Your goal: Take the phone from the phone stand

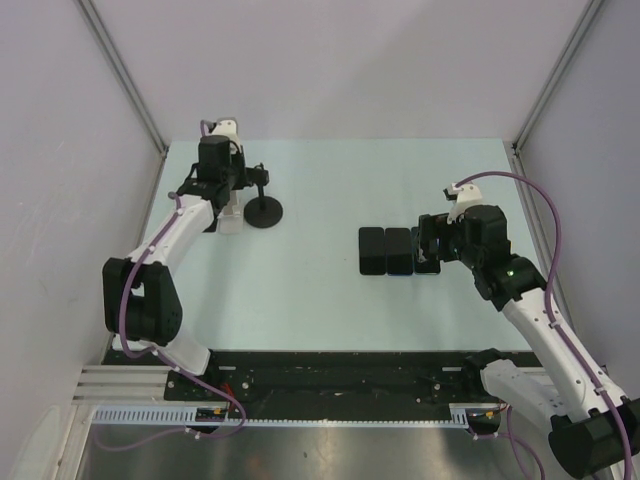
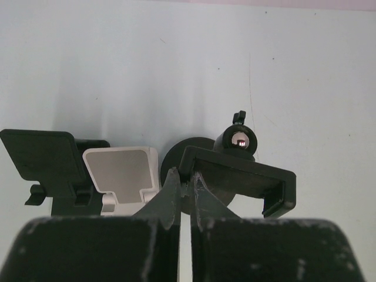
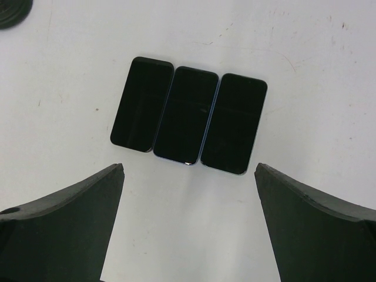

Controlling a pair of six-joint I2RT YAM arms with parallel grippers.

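Observation:
Three black phones (image 3: 188, 114) lie flat side by side on the table, also in the top view (image 1: 385, 250). My right gripper (image 3: 189, 167) is open and empty, hovering just on the near side of them; in the top view (image 1: 430, 243) it covers part of the rightmost phone. My left gripper (image 2: 187, 176) is shut on the corner of the empty cradle of a black phone stand (image 2: 241, 176) with a round base (image 1: 264, 213). No phone shows on any stand.
A white stand (image 2: 120, 170) and another black stand (image 2: 44, 154) sit just left of the held one, near the table's far left edge (image 1: 165, 170). The enclosure walls rise on both sides.

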